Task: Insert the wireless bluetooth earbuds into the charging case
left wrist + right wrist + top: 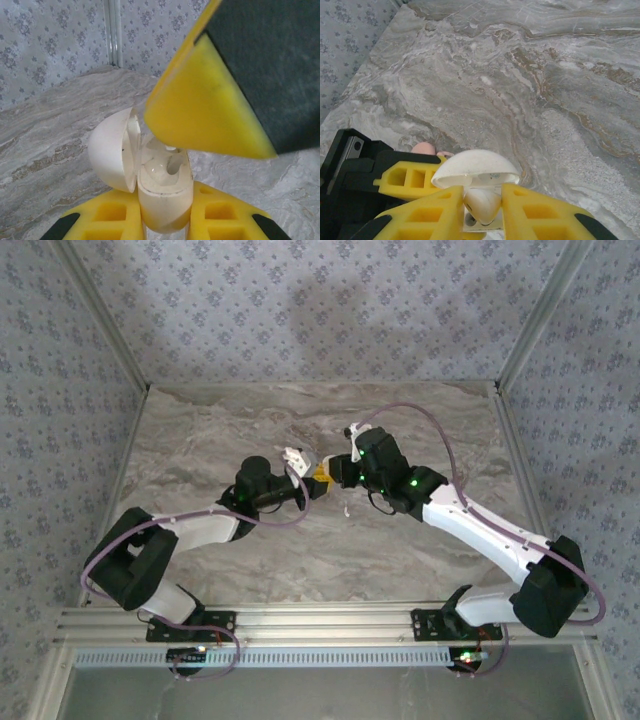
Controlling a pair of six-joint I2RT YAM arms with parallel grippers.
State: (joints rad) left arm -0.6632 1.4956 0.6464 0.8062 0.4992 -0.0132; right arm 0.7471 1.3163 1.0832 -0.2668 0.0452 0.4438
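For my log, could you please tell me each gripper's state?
Left gripper: closed on the open charging case.
Right gripper: cannot tell; white piece between its fingers.

Charging case (pixel 163 200): cream-white, egg-shaped, upright, lid hinged open sideways | earbud (pixel 481 202): small, white, at case mouth

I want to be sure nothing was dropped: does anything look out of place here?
A small white piece seems to lie loose on the table near the case; perhaps an earbud, too small to tell. Otherwise the charging case is held in the left tool, lid open.
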